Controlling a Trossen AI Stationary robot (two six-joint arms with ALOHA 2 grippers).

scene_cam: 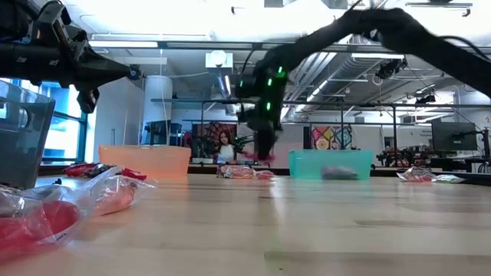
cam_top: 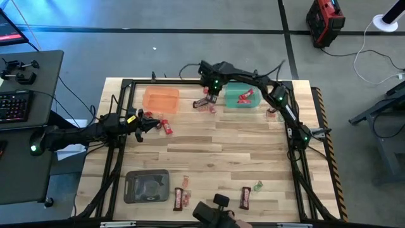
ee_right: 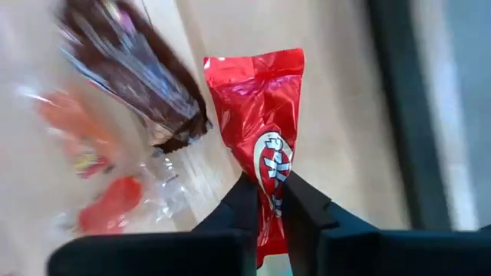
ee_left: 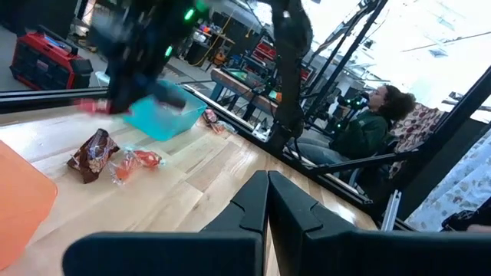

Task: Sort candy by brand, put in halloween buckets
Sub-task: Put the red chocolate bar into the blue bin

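My right gripper (cam_top: 209,99) is between the orange tub (cam_top: 161,99) and the green tub (cam_top: 242,97), shut on a red wrapped candy (ee_right: 261,115) over a small heap of candy (cam_top: 206,107). In the low view it (scene_cam: 261,153) hangs just above the table. The heap holds a dark brown candy (ee_right: 130,69) and red ones in clear wrap (ee_right: 107,207). My left gripper (cam_top: 140,120) is shut and empty, beside red candies (cam_top: 158,124) at the table's left. The green tub holds red candies (cam_top: 243,96). The grey tub (cam_top: 147,185) stands near the front edge. My right gripper pinches the red candy's wrapper (ee_right: 270,172) between its two fingers, about halfway along its length. The fingers come from above, pointing down. The wrapper's free end (ee_right: 257,69) sticks out past the fingertips toward the table. The candy is lifted clear of the heap.
Two dark brown bars (cam_top: 179,199) (cam_top: 245,197), a small green candy (cam_top: 257,186) and another candy (cam_top: 185,182) lie near the front edge. A candy (cam_top: 272,114) lies right of the green tub. The black frame rail (cam_top: 209,81) runs along the far edge. Bare wood lies mid-table.
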